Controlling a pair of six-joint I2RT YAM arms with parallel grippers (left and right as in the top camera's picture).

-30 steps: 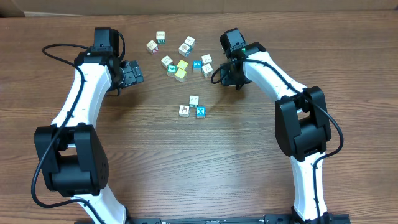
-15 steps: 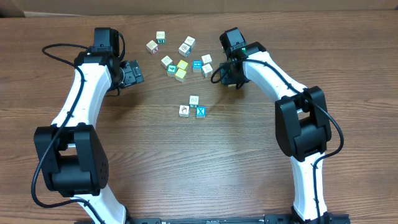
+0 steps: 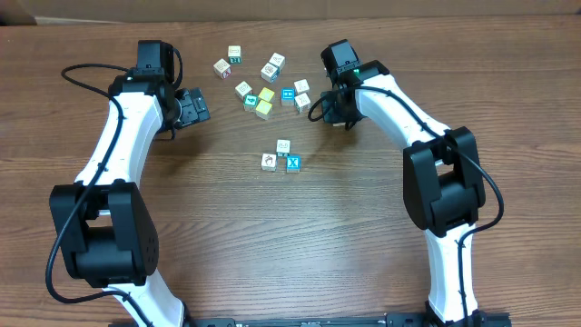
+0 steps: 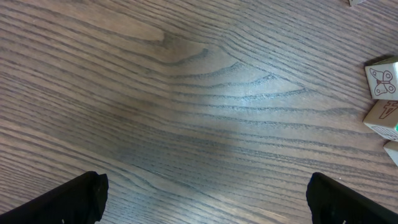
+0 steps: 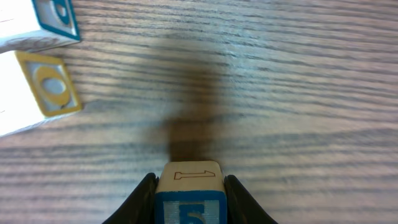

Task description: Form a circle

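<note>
The circle (image 3: pixel 282 156) is a small cluster of three cubes mid-table: a white-faced cube (image 3: pixel 283 145), a second white-faced cube (image 3: pixel 269 161) and a blue-faced cube (image 3: pixel 292 163). My right gripper (image 3: pixel 329 113) is up and to the right of it, beside the scatter. In the right wrist view my right gripper (image 5: pixel 189 190) is shut on a cube (image 5: pixel 189 180) with a pale top and a blue-framed front, one finger against each side. The overhead view hides that cube under the gripper. My left gripper (image 3: pixel 195 106) stands open over bare wood; in the left wrist view the left gripper (image 4: pixel 205 199) holds nothing.
A loose scatter of white, yellow and teal cubes (image 3: pixel 265 91) lies at the back middle, between the two arms. Two of them, a blue-framed cube (image 5: pixel 46 22) and a yellow-framed cube (image 5: pixel 37 93), sit ahead and left of the right gripper. A butterfly cube (image 4: pixel 380 81) lies right of the left gripper.
</note>
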